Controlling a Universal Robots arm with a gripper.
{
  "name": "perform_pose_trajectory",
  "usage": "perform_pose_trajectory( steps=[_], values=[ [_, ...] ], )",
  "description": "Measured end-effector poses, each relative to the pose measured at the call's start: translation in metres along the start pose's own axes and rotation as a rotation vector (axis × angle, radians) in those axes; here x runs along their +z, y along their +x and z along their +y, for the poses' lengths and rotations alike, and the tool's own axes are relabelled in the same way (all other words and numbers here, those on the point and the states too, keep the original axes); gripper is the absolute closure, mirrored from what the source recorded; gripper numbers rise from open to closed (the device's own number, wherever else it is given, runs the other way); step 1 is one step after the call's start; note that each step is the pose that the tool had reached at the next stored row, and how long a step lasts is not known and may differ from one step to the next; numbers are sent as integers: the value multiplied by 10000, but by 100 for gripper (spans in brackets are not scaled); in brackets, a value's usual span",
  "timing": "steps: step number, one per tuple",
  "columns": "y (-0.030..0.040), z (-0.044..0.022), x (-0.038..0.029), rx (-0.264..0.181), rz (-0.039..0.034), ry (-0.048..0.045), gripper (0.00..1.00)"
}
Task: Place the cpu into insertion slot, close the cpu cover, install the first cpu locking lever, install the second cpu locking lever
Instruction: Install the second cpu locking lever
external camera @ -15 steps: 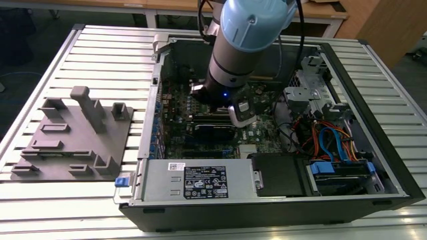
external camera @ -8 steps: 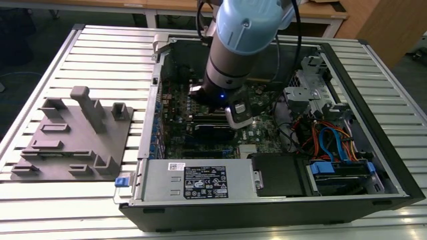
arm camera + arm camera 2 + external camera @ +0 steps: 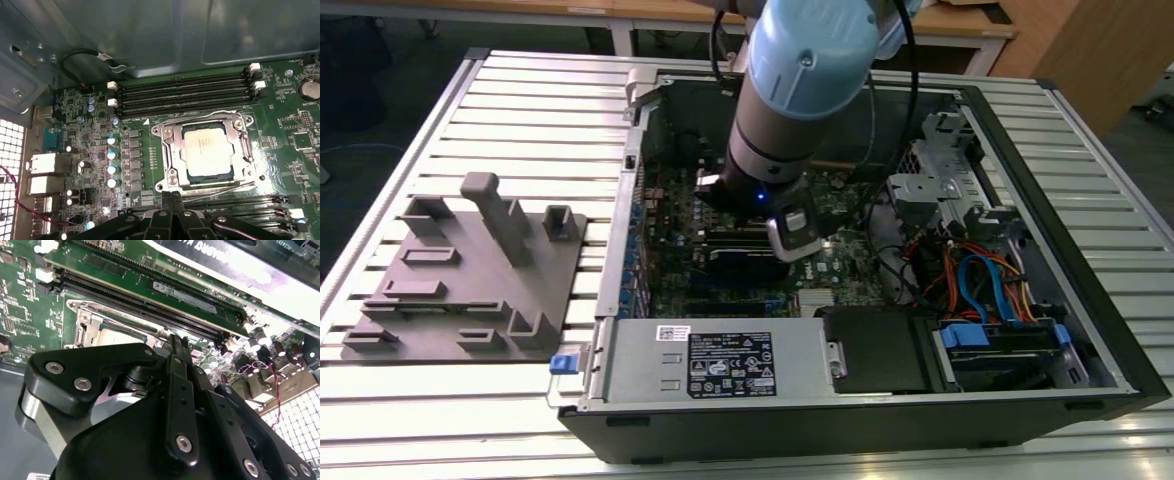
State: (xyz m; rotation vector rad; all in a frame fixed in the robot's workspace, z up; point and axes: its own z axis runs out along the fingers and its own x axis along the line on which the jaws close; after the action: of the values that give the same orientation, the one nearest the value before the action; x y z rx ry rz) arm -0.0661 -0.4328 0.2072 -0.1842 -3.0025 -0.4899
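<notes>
The cpu (image 3: 207,150), a pale silver square, lies flat in the insertion slot (image 3: 210,179) on the green board. The cpu cover (image 3: 170,150), a silvery frame with a square window, is down around the chip. Thin wire levers (image 3: 200,116) run along two opposite sides of the frame. My gripper (image 3: 172,196) hovers just off the frame's edge beside one lever (image 3: 215,187), fingers pressed together with nothing between them. In the second wrist view the gripper (image 3: 175,340) points at the cover (image 3: 82,322). In the exterior view the gripper (image 3: 794,240) hangs over the board inside the open case.
Long black memory slots (image 3: 185,92) flank the socket, with another row (image 3: 240,205) right by my fingers. Capacitors (image 3: 112,155) and rear ports (image 3: 42,170) stand nearby. The power supply (image 3: 720,362), bundled cables (image 3: 987,280) and a grey fixture plate (image 3: 467,270) show in the exterior view.
</notes>
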Motion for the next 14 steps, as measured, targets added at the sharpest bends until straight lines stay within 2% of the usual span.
perform_pose_trajectory(
  steps=[3,4,7,14],
  values=[
    [-1,-10,1,-14,55,-282,90],
    [-2,-15,4,-14,71,-321,90],
    [-4,-28,17,-6,108,-363,90],
    [-11,-70,35,-1,137,-400,90]
  ],
)
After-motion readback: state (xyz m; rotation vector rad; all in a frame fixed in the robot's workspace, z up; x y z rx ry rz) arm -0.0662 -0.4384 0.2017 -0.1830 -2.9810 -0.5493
